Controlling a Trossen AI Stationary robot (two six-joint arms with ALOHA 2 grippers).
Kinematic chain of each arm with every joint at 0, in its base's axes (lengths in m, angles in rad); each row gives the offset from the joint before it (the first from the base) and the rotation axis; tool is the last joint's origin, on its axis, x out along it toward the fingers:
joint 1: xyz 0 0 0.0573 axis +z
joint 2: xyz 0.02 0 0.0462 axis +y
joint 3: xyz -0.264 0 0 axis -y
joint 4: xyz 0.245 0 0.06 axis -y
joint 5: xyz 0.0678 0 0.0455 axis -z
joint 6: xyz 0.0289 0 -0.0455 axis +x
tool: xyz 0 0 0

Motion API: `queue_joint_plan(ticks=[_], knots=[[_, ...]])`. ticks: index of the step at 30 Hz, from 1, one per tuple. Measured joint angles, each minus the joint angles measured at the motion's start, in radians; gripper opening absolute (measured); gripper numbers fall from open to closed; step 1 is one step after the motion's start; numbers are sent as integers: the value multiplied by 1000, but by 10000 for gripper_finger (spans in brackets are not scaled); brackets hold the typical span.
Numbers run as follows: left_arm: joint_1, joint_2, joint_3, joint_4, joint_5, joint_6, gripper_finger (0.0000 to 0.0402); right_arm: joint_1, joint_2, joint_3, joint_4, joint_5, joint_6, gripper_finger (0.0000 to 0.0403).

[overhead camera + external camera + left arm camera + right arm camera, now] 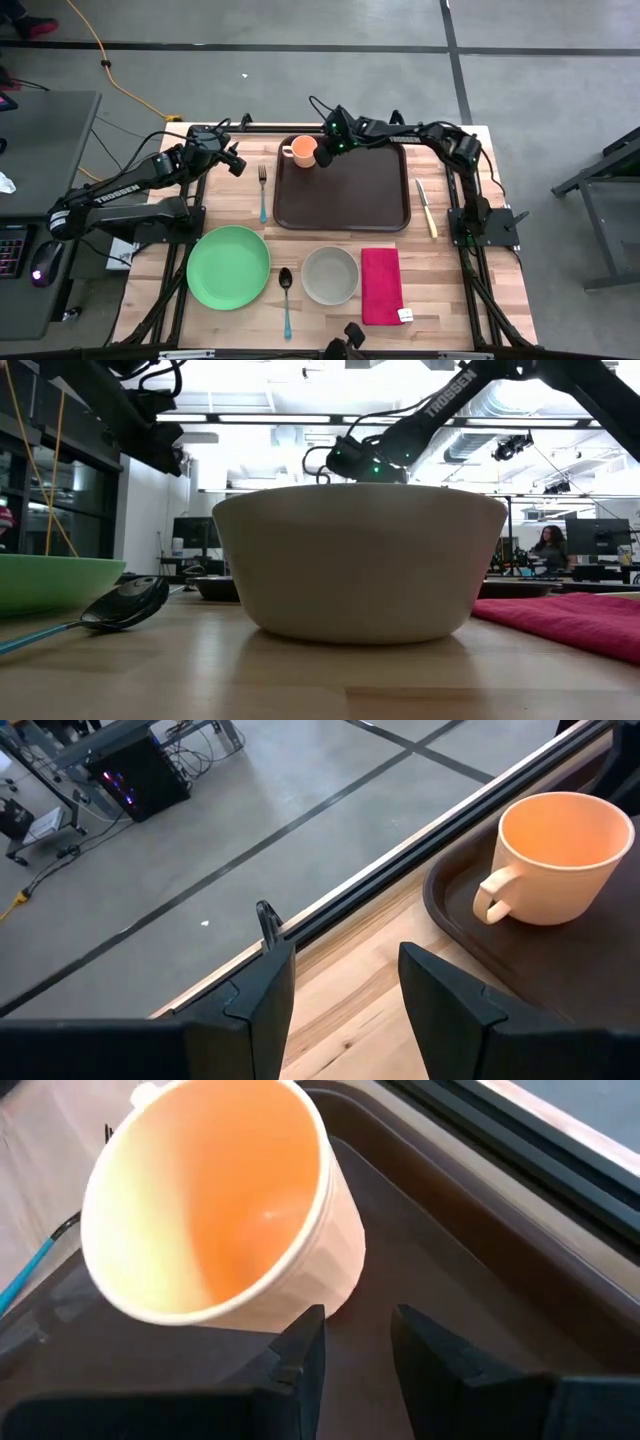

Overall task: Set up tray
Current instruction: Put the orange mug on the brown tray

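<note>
1. The left tool (pixel 236 165) hovered in the upper left of the high view, over bare tabletop (pixel 440 290) just left of the fork (pixel 263 190); in the left wrist view its fingers (pixel 265 990) stood apart with nothing between them
2. The green plate (pixel 228 267) lay at lower left of the high view, with the fork above it, its blue handle pointing down the frame
3. A spoon (pixel 286 296) with a dark bowl and blue handle lay between the green plate and the pale bowl (pixel 330 275), near the bottom centre; in the low view that bowl (pixel 358 560) filled the middle of the frame
4. The tray (pixel 360 195), dark brown, sat at upper centre of the high view, above the pale bowl and only a narrow gap from it
5. An orange mug (pixel 301 151) stood upright in the tray's upper left corner, its handle toward the left
6. The right tool (pixel 325 150) sat just right of the mug, over the tray; in the right wrist view its fingers (pixel 300 1355) were parted a little, just beside the mug (pixel 215 1200), and whether they touched it could not be told
7. A red napkin (pixel 381 285) lay right of the pale bowl at lower right of centre
8. A knife (pixel 427 207) with a yellowish handle lay on the tabletop right of the tray
</note>
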Motion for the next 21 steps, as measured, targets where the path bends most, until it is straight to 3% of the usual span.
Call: queue_joint_plan(ticks=[21], knots=[[0, 0, 0, 1, -25, 26, 209, -5, 9, 0, 64, 3, 16, 97]])
